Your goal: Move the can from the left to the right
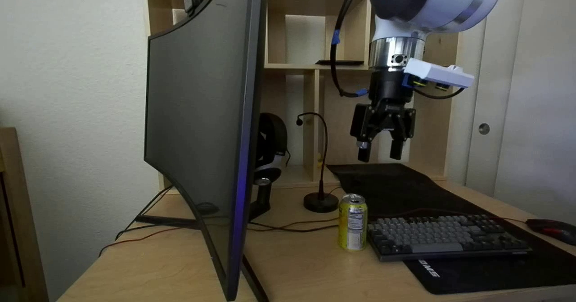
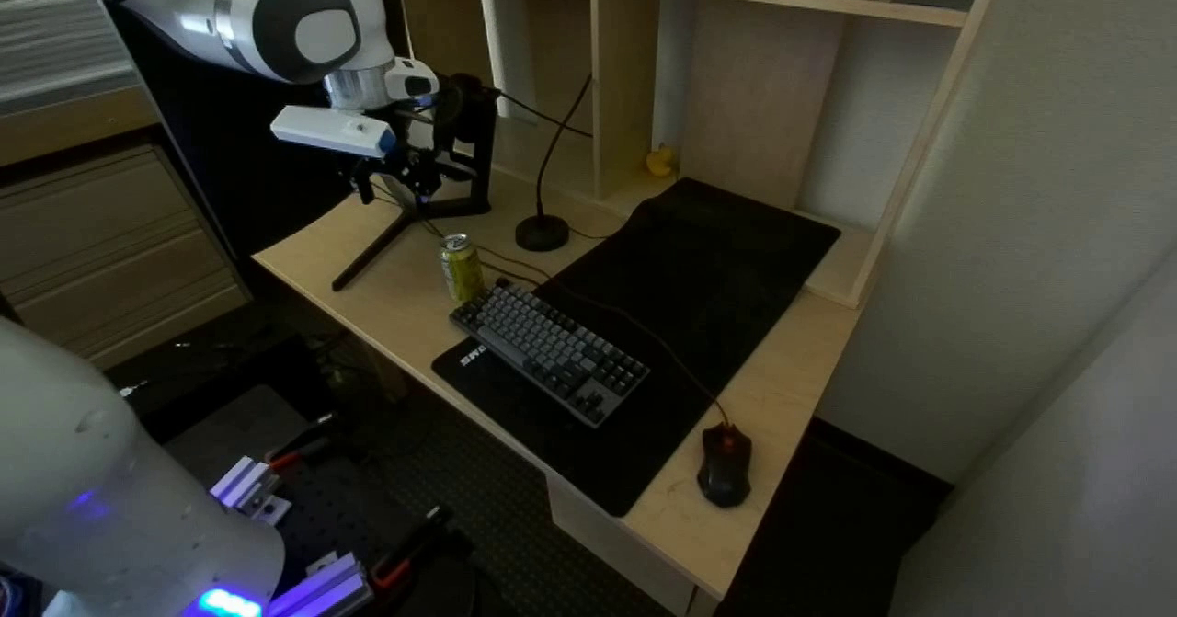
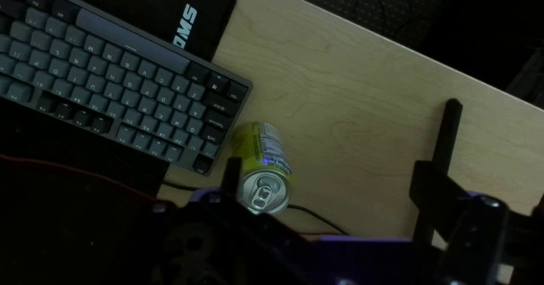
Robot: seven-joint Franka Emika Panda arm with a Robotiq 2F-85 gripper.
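The yellow-green can (image 1: 353, 223) stands upright on the wooden desk, beside the near-left end of the keyboard, in both exterior views (image 2: 462, 269). From the wrist view I look down at the silvery top and labelled side of the can (image 3: 268, 149). My gripper (image 1: 380, 155) hangs well above the desk, pointing down, with its fingers spread and nothing between them. In the wrist view, the gripper (image 3: 327, 170) has its left fingertip overlapping the can's edge, while its right fingertip lies far off to the side. The can's top is partly hidden there.
A keyboard (image 1: 441, 234) lies on a black desk mat (image 2: 680, 258), with a mouse (image 2: 725, 465) at the far end. A large curved monitor (image 1: 202, 104) stands on a dark foot (image 3: 448, 136). A gooseneck microphone (image 1: 321, 203) and thin cables sit behind the can.
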